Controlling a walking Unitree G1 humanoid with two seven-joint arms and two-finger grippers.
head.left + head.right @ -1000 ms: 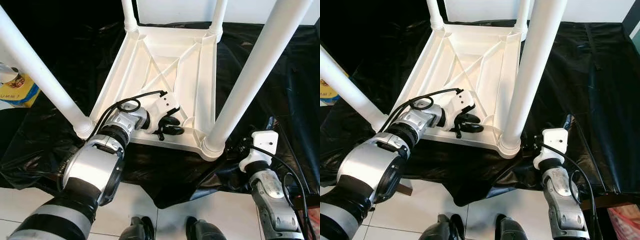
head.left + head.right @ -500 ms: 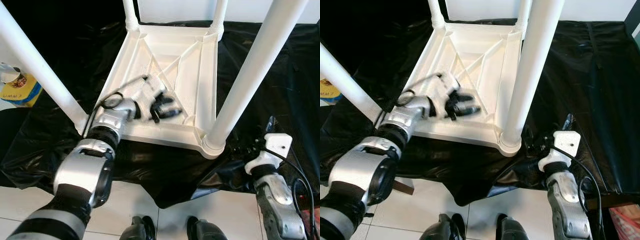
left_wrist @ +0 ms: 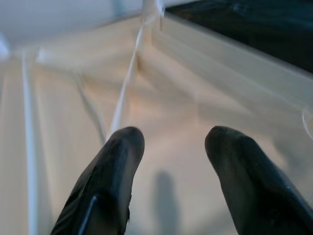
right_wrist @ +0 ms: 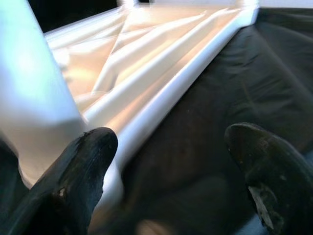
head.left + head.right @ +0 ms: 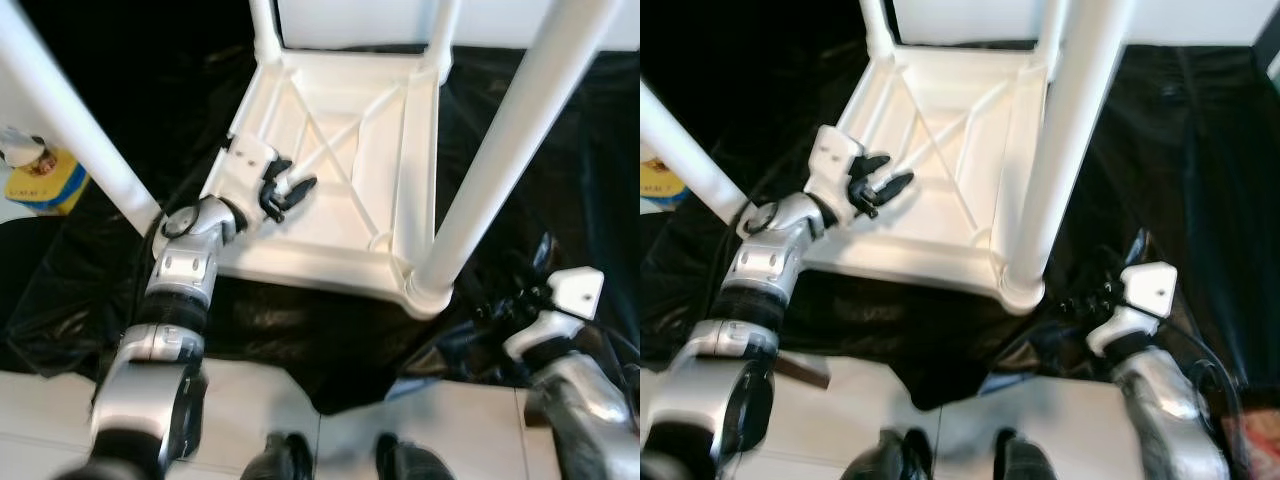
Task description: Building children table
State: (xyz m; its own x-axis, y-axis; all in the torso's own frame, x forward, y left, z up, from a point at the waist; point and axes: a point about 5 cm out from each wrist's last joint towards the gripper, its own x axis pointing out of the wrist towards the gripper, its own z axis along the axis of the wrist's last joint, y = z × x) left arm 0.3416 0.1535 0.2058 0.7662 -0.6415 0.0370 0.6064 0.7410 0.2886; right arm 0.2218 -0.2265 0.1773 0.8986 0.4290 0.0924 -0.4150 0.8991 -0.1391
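Observation:
A white children's table (image 5: pixel 330 240) lies upside down on black plastic sheeting, its ribbed underside up and its white legs (image 5: pixel 505 150) pointing toward me. My left gripper (image 5: pixel 282 188) hovers open over the underside near its left rim, nothing between its fingers (image 3: pixel 110 181). My right gripper (image 4: pixel 171 181) is open over the black sheet beside the near right corner leg (image 4: pixel 39 98), holding nothing. Its white wrist camera housing (image 5: pixel 570 295) sits right of that leg's base.
Black sheeting (image 5: pixel 560 170) covers the surface around the table and hangs over its front edge onto white floor tiles (image 5: pixel 40 410). A yellow box (image 5: pixel 40 180) with a small cup lies at the far left. My feet (image 5: pixel 330 460) stand at the bottom.
My left gripper has swung from the near right part of the underside to the left rim and further back. The right arm rose slightly. The view is blurred.

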